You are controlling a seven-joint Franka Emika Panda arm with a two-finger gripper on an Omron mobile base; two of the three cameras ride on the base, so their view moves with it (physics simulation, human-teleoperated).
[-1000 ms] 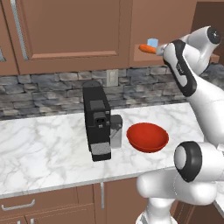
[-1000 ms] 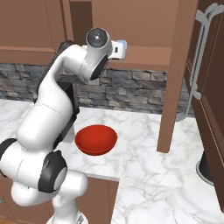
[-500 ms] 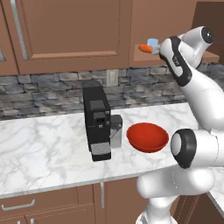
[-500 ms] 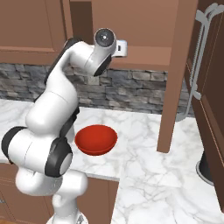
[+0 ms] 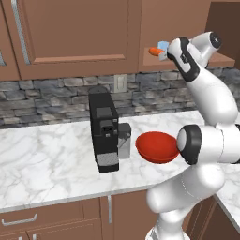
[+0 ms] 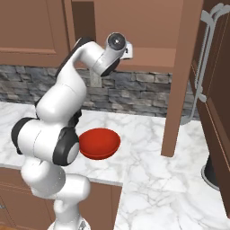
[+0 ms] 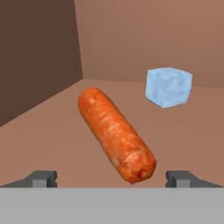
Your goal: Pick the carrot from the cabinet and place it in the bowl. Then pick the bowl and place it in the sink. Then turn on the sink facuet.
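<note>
The orange carrot [image 7: 116,133] lies on the floor of the open cabinet [image 7: 48,140], with its near end between my fingertips [image 7: 42,178]. My gripper [image 7: 111,179] is open and straddles that end without clamping it. From the left base view, the gripper [image 5: 164,55] reaches into the shelf right at the carrot [image 5: 154,50]. The red bowl [image 5: 157,146] sits empty on the marble counter below, and it shows again as the bowl [image 6: 99,143] beside my arm. The sink is out of view.
A pale blue cube [image 7: 168,86] sits just behind the carrot. A black coffee machine [image 5: 105,131] stands left of the bowl. A wooden post [image 6: 179,81] rises right of the bowl. I cannot tell whether the slim curved pipe [image 6: 200,67] beyond it is the faucet.
The hand has pushed further into the shelf, toward the carrot. The bowl and carrot have not moved.
</note>
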